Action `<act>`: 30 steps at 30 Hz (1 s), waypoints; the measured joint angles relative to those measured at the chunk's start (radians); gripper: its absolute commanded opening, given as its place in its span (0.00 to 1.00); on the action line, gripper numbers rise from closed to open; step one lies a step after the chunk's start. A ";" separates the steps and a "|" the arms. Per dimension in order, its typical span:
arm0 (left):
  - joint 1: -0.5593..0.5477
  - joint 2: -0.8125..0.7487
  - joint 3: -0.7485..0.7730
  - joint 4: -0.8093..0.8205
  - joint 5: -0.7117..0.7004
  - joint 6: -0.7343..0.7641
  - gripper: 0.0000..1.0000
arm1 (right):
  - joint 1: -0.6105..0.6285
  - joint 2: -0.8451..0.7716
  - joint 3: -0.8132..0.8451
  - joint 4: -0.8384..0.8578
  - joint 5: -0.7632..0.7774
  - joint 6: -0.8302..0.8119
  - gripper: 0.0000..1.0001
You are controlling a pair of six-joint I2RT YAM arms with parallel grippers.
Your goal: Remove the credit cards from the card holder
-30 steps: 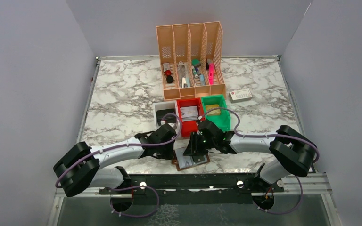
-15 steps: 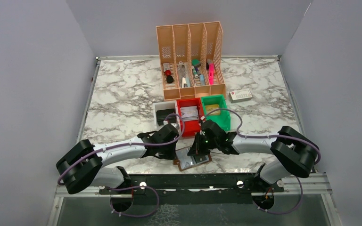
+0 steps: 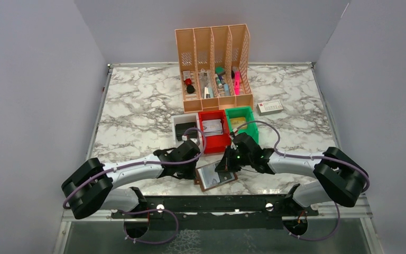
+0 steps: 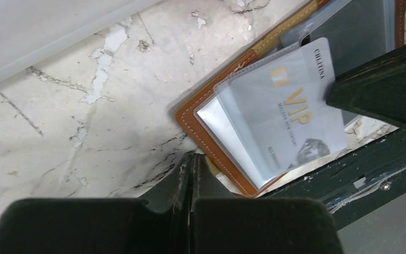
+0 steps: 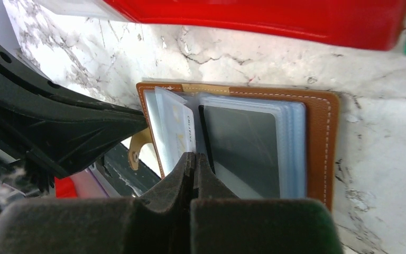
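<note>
The brown card holder (image 3: 215,176) lies open at the table's near edge, clear sleeves showing over its grey inside (image 5: 243,148). My right gripper (image 5: 194,159) is shut on the edge of a pale grey card with gold VIP lettering (image 4: 280,116), which stands partly out of its sleeve and reaches past the holder's rim. My left gripper (image 4: 193,159) is shut, its tip against the holder's brown edge (image 4: 190,114) beside the strap tab (image 5: 136,148). Other cards stay hidden in the sleeves. In the top view the left gripper (image 3: 193,170) and right gripper (image 3: 227,166) flank the holder.
A white bin (image 3: 178,123), a red bin (image 3: 214,138) and a green bin (image 3: 243,114) stand just behind the holder. A peach file organizer (image 3: 214,63) is farther back, and a white box with a red end (image 3: 270,107) at the right. A black rail (image 3: 217,203) edges the table.
My right gripper has moved right and a little back, drawing the card with it. The holder has shifted slightly and its pale inside shows more. My left arm barely moved.
</note>
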 measured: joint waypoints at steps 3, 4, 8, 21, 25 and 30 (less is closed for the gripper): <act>0.000 -0.008 0.000 -0.013 -0.015 0.000 0.02 | -0.021 -0.010 -0.010 0.001 -0.011 -0.013 0.01; 0.000 -0.011 0.000 -0.018 -0.021 0.000 0.07 | -0.026 -0.016 -0.017 0.002 -0.013 -0.013 0.01; 0.000 -0.039 0.000 -0.043 -0.041 -0.002 0.39 | -0.036 -0.017 -0.038 0.025 -0.040 -0.012 0.01; -0.003 -0.040 0.142 -0.033 -0.064 0.026 0.61 | -0.037 0.043 -0.055 0.102 -0.087 0.009 0.01; -0.019 0.047 0.144 -0.029 -0.060 0.040 0.49 | -0.037 0.042 -0.055 0.100 -0.086 0.009 0.01; -0.060 0.132 0.149 -0.060 -0.061 0.048 0.33 | -0.037 0.022 -0.055 0.076 -0.071 0.006 0.01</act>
